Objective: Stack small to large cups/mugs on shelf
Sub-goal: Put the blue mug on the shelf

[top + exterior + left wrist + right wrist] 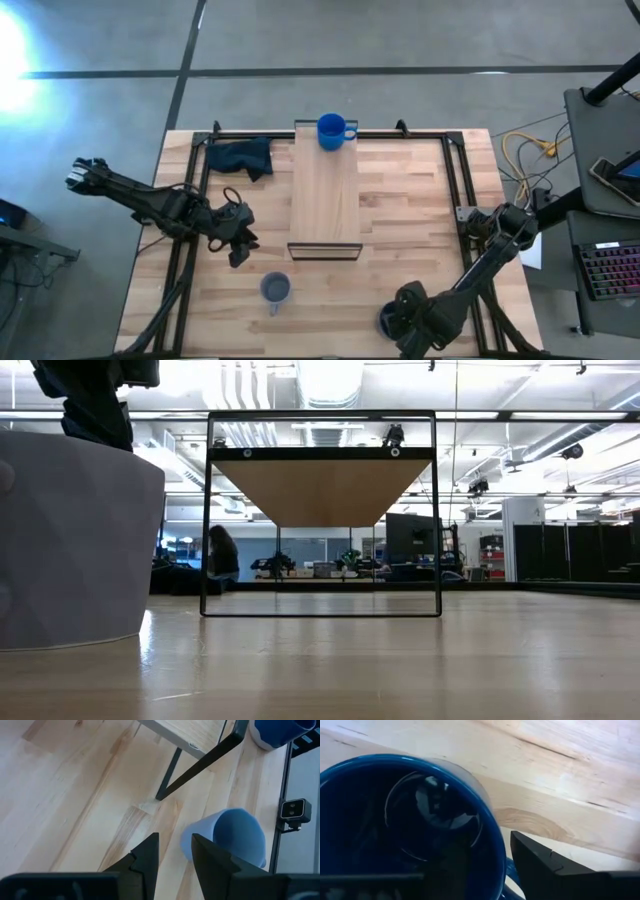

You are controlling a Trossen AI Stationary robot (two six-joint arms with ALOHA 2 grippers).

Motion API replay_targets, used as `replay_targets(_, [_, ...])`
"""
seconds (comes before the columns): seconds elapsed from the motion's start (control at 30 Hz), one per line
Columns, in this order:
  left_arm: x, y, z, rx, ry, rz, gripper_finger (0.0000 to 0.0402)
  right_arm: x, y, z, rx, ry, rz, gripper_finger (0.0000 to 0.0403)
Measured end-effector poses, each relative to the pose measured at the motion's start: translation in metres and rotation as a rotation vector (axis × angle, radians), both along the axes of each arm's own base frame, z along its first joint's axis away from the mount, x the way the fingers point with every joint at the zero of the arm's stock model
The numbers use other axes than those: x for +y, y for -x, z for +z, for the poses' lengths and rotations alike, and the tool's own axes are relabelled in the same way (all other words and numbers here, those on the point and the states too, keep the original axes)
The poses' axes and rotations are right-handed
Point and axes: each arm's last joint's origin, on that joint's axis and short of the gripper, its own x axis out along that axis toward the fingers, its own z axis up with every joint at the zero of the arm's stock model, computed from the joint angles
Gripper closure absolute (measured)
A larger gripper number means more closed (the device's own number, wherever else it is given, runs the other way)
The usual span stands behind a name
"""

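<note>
The light wood shelf (325,195) lies at the table's middle, its dark frame at the near end. A bright blue mug (333,131) stands on its far end. A small grey-blue mug (275,289) stands upright on the table near the front; it also shows in the left wrist view (235,840) and the low view (70,540). My left gripper (240,248) is open and empty just left of and beyond it. A dark navy mug (405,820) stands at the front right. My right gripper (400,318) is open, one finger inside the mug and one outside. My right gripper comes at the navy mug from above, with one finger inside it and the other finger (545,865) outside its rim (492,855). The mug stands on the table. I cannot tell whether either finger touches the wall.
A dark blue cloth (240,155) lies at the far left of the table beside the shelf. Dark metal rails (455,180) run along the table's sides. A small camera (292,812) sits at the front edge near the grey-blue mug.
</note>
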Motion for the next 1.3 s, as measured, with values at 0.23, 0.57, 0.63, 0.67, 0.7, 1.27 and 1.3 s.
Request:
replay_targets(0.23, [0.0,0.0,-0.002,0.006,0.008,0.015,0.0301,-0.003,-0.001,-0.002,0.011,0.006,0.043,0.0319])
replay_targets(0.57, [0.0,0.0,-0.003,0.007,0.004,0.021,0.0301,-0.013,-0.01,-0.003,0.021,0.008,0.086,0.0384])
replay_targets(0.63, [0.0,-0.001,-0.002,-0.008,0.011,0.022,0.0301,-0.015,-0.011,-0.001,0.013,0.009,0.096,0.0384])
replay_targets(0.67, [0.0,-0.001,-0.002,-0.009,0.012,0.024,0.0301,-0.016,-0.012,0.001,0.007,0.008,0.102,0.0385])
replay_targets(0.7, [0.0,-0.001,-0.003,-0.006,0.013,0.026,0.0301,-0.017,-0.013,0.004,0.0,0.001,0.109,0.0385])
replay_targets(1.27, [-0.001,-0.005,-0.007,0.012,-0.004,0.036,0.0301,-0.073,-0.011,0.148,-0.226,0.016,0.143,0.0387])
replay_targets(1.3, [-0.001,-0.006,-0.008,0.016,-0.005,0.036,0.0301,-0.08,-0.011,0.157,-0.233,0.029,0.148,0.0388])
